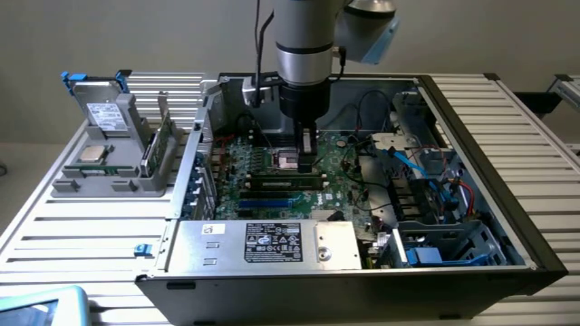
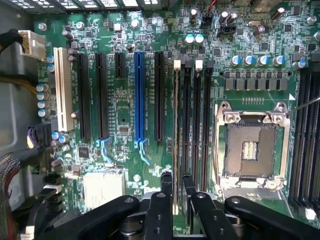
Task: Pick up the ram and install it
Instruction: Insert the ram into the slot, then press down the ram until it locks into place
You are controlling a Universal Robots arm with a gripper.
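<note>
Silver metal slats make up the worktop [image 1: 81, 224], and a plain pale wall [image 1: 109, 34] stands behind it. A big black computer case [image 1: 534, 231] lies open on the worktop, with the green motherboard [image 2: 125, 100] on its floor. The robot arm [image 1: 303, 41] reaches straight down into the case.

The ram [image 2: 176, 130] stands on its edge in one of four long black slots next to the empty square processor socket [image 2: 249, 150]. It is in the slot farthest from the socket. The jaws are just above one end of the ram. They are a little apart, with a thin gap showing, so they do not squeeze it.

Inside the case a silver power box [image 1: 263, 244] with a white label sits beside the motherboard. On the exterior view's left a grey holder [image 1: 68, 185] sits on the worktop. In it are a grey drive [image 1: 107, 112] with blue tabs, a small silver chip [image 1: 94, 153], and another green stick [image 1: 156, 151] standing upright.
</note>
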